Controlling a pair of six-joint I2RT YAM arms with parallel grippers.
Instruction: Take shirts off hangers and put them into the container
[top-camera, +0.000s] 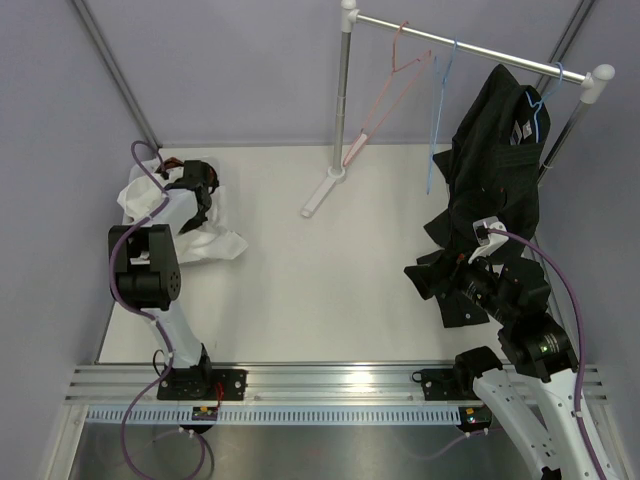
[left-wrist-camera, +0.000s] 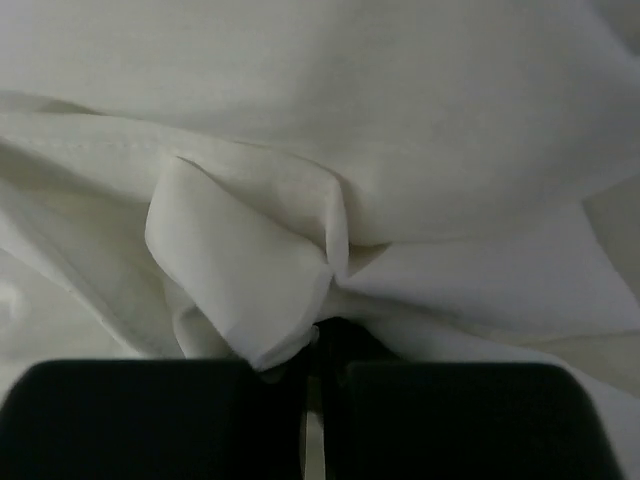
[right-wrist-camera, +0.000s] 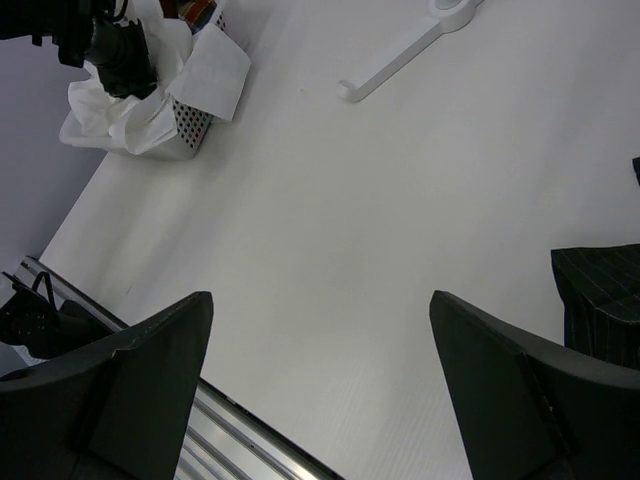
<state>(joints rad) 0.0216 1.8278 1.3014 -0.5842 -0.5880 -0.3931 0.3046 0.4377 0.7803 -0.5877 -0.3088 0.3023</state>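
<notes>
The white shirt (top-camera: 205, 243) lies bunched over the container (right-wrist-camera: 190, 126) at the table's left, one flap spilling onto the table. My left gripper (top-camera: 196, 187) is down on it. In the left wrist view that gripper (left-wrist-camera: 320, 372) is shut, with a fold of the white shirt (left-wrist-camera: 250, 280) pinched between its pads. A bit of the plaid shirt (top-camera: 170, 163) shows underneath. The black shirt (top-camera: 495, 165) hangs on a light blue hanger (top-camera: 545, 100) at the rail's right end. My right gripper (right-wrist-camera: 320, 296) is open and holds nothing, beside the black shirt's lower part (right-wrist-camera: 600, 290).
A pink-red hanger (top-camera: 390, 90) and a second light blue hanger (top-camera: 438, 110) hang bare on the chrome rail (top-camera: 470, 45). The rail's post and white foot (top-camera: 325, 190) stand at the table's back middle. An aluminium rail (top-camera: 330, 385) runs along the near edge.
</notes>
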